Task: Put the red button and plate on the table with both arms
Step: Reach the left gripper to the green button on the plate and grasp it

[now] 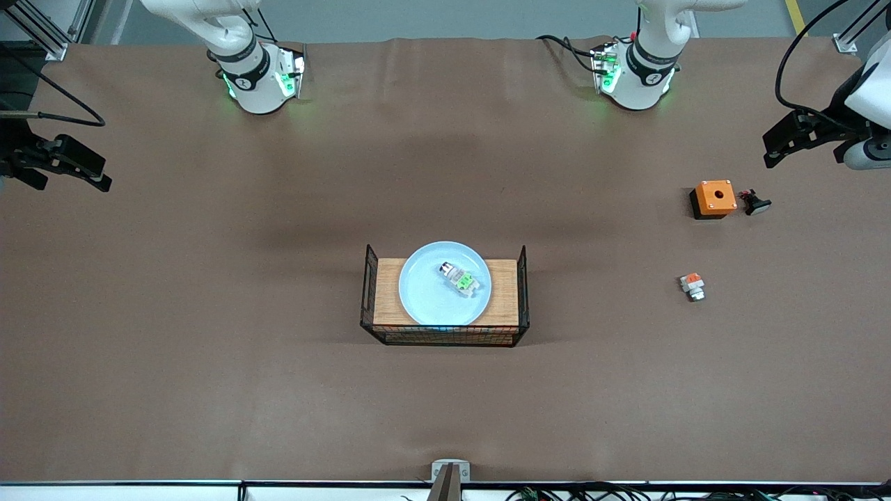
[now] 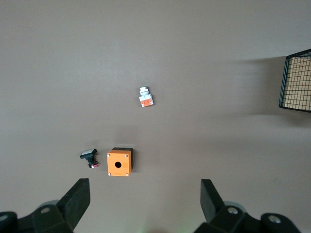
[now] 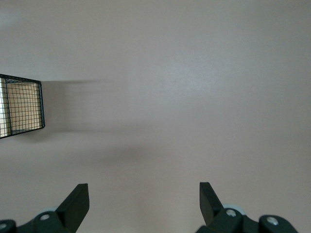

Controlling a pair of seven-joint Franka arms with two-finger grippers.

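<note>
The pale blue plate [image 1: 428, 300] rests on a wood-topped wire rack [image 1: 505, 292] mid-table. On the plate lies a small white-grey part with a green block. My left gripper [image 1: 800, 156] [image 2: 146, 194] hangs open over the table [image 1: 209, 362] at the left arm's end, above bare brown sheet beside an orange box. At the right arm's end my right gripper [image 1: 72, 184] [image 3: 144, 196] is open over bare table. Neither holds anything. Each wrist view catches only an end of the rack [image 2: 296, 80] [image 3: 19, 107].
An orange box with a hole [image 1: 715, 197] [image 2: 119, 162] and a black mushroom button [image 1: 755, 203] [image 2: 88, 156] sit together toward the left arm's end. A white part with an orange top [image 1: 692, 285] [image 2: 145, 97] lies nearer the front camera than those.
</note>
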